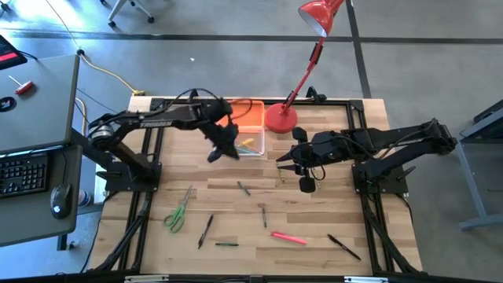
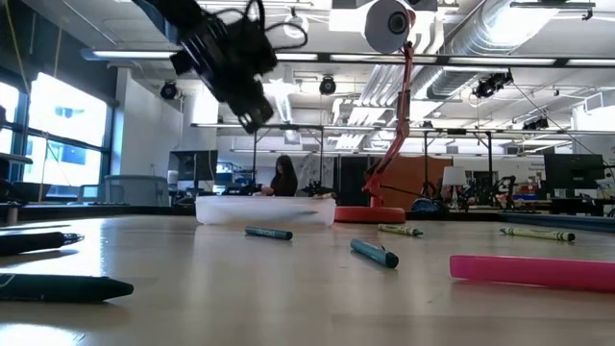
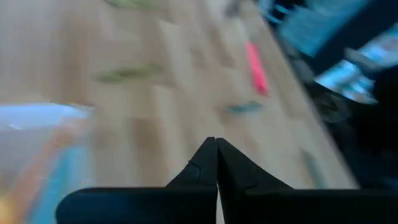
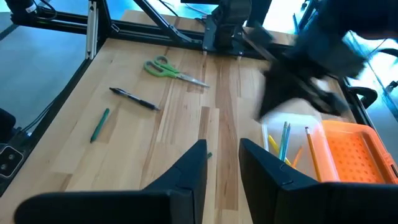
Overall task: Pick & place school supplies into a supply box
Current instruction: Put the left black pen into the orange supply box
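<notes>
**Supply box partly stocked — most items still on the table**

At the table's far edge, beside the red desk lamp (image 1: 281,118), sits the supply box (image 1: 250,145), orange lid (image 4: 354,155) hinged open. Inside: a few thin pencils, yellow, blue and orange. Left gripper (image 1: 224,149) hovers at the box's near-left corner, fingers all but pressed together, nothing visibly pinched. Right gripper (image 1: 302,169) waits right of the box, fingers parted, empty.

Outstanding — green-handled scissors (image 1: 178,212), pink marker (image 1: 288,237), black pens (image 1: 343,246), several green markers and pencils (image 1: 244,189). Judged well under half done.

Writing: none legible; crayon-style wrappers too small to read.
</notes>
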